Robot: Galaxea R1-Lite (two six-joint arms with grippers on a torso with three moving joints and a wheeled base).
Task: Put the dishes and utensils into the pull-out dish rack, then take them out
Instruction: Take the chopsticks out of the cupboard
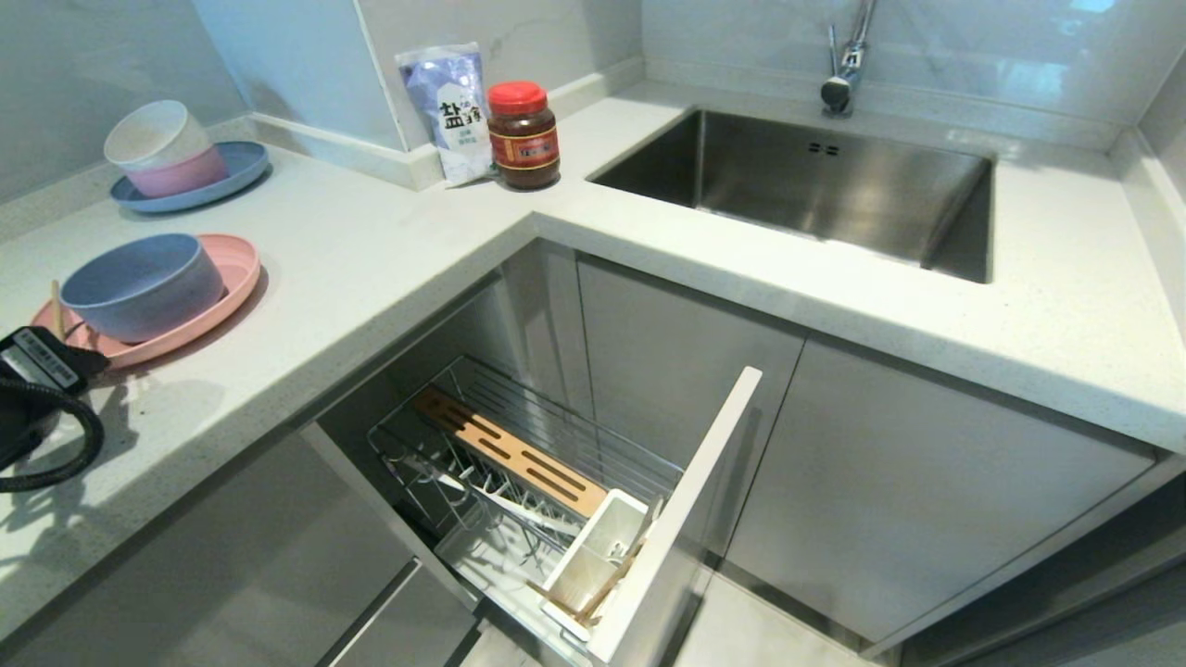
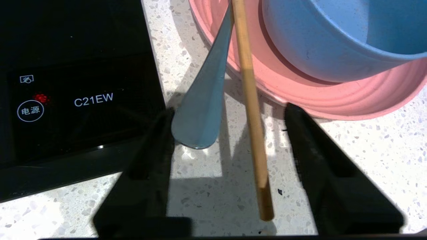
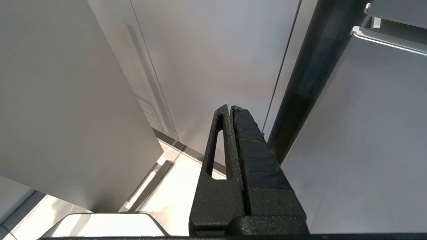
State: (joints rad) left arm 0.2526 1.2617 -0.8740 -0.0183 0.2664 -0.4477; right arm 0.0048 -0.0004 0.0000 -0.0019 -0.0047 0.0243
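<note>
Steel spoon handle point(image 2: 200, 113) and wooden chopstick point(image 2: 253, 126) lean on the pink plate point(image 2: 333, 100) rim at its 7 o'clock, between the left gripper point(image 2: 228, 120)'s spread fingers. Thin, stiff, probably slippery; pinch mid-shaft. Right gripper point(image 3: 231, 111) pressed together.

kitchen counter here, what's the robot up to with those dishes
The left end effector sits open on the counter, fingers either side of a silver utensil handle and a wooden chopstick that lean on the pink plate. The blue-grey bowl rests on that plate. The pull-out dish rack stands open below with no dishes in it; another chopstick pokes from its white cutlery box. The right end effector hangs shut by the cabinets.
</note>
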